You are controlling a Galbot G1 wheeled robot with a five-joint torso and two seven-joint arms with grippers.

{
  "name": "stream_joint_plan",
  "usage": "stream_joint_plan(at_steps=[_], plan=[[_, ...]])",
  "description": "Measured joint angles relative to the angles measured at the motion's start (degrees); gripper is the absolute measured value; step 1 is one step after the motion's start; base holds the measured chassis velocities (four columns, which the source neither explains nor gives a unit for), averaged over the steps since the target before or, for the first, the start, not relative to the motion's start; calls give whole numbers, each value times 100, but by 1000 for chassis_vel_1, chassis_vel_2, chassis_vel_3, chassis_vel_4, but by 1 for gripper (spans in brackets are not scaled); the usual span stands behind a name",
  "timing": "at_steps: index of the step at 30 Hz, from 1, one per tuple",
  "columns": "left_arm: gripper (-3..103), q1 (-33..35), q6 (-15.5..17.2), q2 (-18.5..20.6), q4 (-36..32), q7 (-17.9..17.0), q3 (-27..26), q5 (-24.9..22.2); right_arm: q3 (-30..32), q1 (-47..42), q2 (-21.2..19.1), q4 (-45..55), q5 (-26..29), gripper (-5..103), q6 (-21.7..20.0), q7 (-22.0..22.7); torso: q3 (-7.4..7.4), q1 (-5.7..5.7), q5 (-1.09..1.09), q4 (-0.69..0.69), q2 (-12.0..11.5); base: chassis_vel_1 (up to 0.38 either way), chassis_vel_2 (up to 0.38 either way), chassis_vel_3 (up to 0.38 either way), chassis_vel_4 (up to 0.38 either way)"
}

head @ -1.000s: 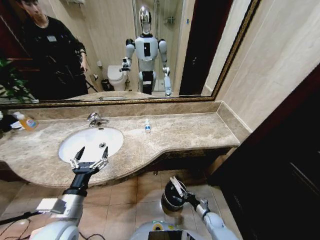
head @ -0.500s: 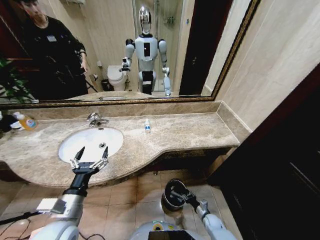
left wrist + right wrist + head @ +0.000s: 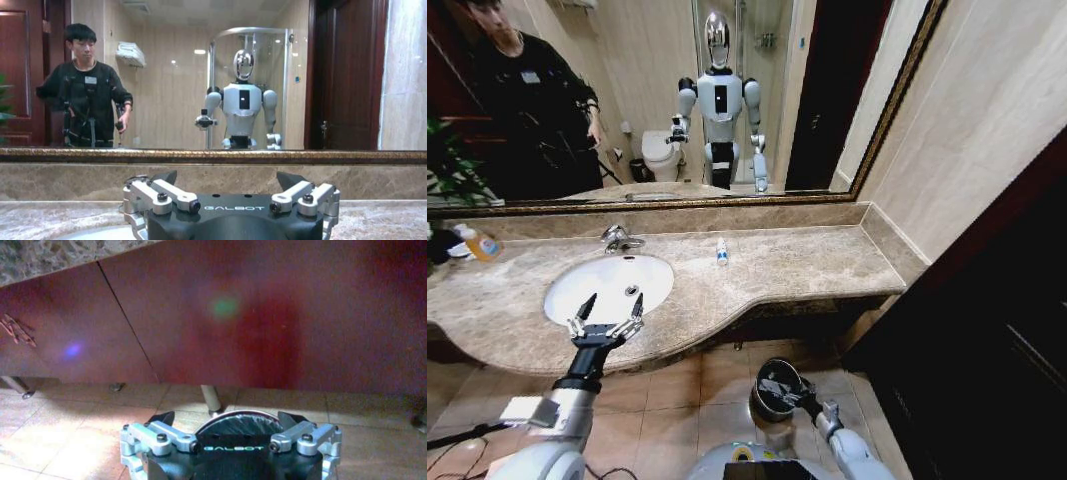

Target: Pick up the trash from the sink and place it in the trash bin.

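Hovering over the near rim of the wide white oval porcelain sink (image 3: 610, 285), left gripper (image 3: 607, 318) has its fingers spread and nothing between them. The basin itself looks bare apart from the chrome drain (image 3: 632, 290); can't make out any litter in it

The one piece of trash I can spot is the pale one in the bin; the tiny white bottle with a blue label (image 3: 721, 251) is standing upright on the beige marble counter (image 3: 807, 265), beyond the sink's right side and well apart from the left gripper, up and to its right. Left arm is clearly the nearer one for it

Right gripper (image 3: 772, 385) is low, just over the small round black trash bin with a shiny silver rim (image 3: 776, 391) on the tiled floor (image 3: 672, 400) under the counter edge; right wrist view shows its fingers (image 3: 163, 436) splayed either side of the bin rim, empty

Around: chrome faucet (image 3: 619, 238) behind the basin, white-capped bottle (image 3: 478, 242) of orange liquid at the far left, not trash. Nothing blocks a reach to the small bottle, and the faucet sits off that line
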Motion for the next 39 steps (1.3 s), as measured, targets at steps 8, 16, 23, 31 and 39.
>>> stream_joint_plan(at_steps=[8,16,23,31,39], plan=[[100,0,0,0,0,0,0,0,2,-42,-12,63,10,100,2,0,0,0,0,0,0,0,0,0,0],[100,0,1,0,0,0,0,0,18,-278,-43,525,168,100,-199,-18,0,0,1,0,0,0,0,0,0],[100,0,0,0,0,0,0,0,185,-885,-244,2094,542,100,-865,-31,0,0,2,0,0,0,0,0,0],[100,0,0,0,0,0,0,0,728,-1758,-417,4073,664,100,-1172,-436,0,0,-1,0,0,0,0,0,0],[100,0,0,0,0,0,0,0,689,-1900,-412,5225,944,100,-1021,71,0,-1,0,-1,0,0,0,0,0]])
